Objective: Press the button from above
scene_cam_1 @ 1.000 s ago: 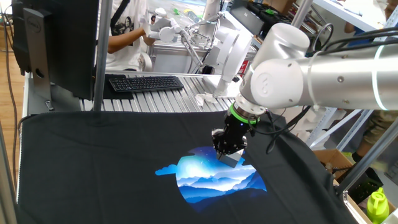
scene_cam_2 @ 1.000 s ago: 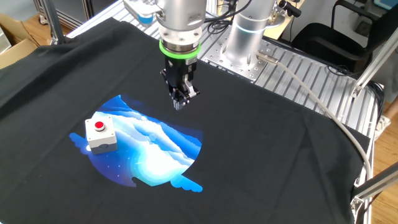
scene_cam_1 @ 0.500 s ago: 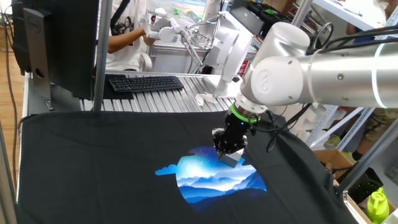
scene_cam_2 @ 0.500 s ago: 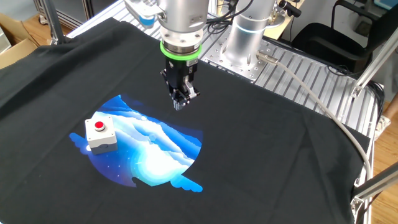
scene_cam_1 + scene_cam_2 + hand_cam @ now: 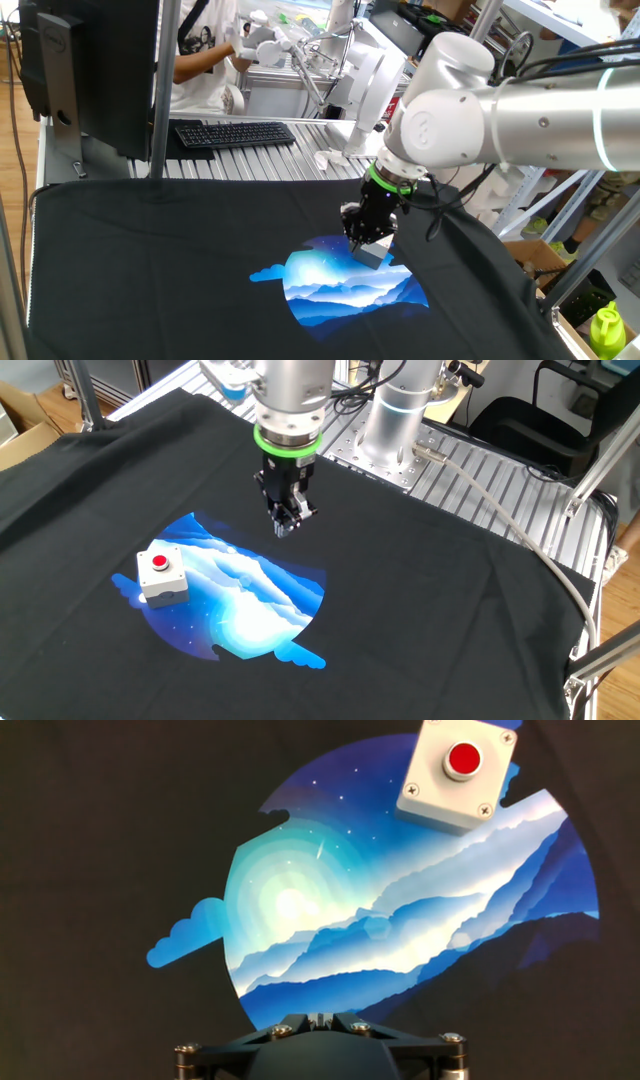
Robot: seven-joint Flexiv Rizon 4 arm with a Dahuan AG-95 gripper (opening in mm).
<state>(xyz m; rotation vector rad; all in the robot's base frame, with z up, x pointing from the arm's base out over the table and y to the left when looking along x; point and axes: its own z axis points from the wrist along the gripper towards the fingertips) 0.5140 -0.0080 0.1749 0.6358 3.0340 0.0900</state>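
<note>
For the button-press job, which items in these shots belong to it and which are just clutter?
Belongs to the job:
- red button on its light-grey box
- gripper, hanging above the cloth, away from the box

Just lying about:
- black cloth with the blue mountain print
- keyboard
- monitor
- green bottle

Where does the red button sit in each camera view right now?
One fixed view: the button is not visible; the gripper hides all but a grey corner of its box.
The other fixed view: button, left of centre.
Hand view: button, top right.
Shared landmark: the blue mountain print.
</note>
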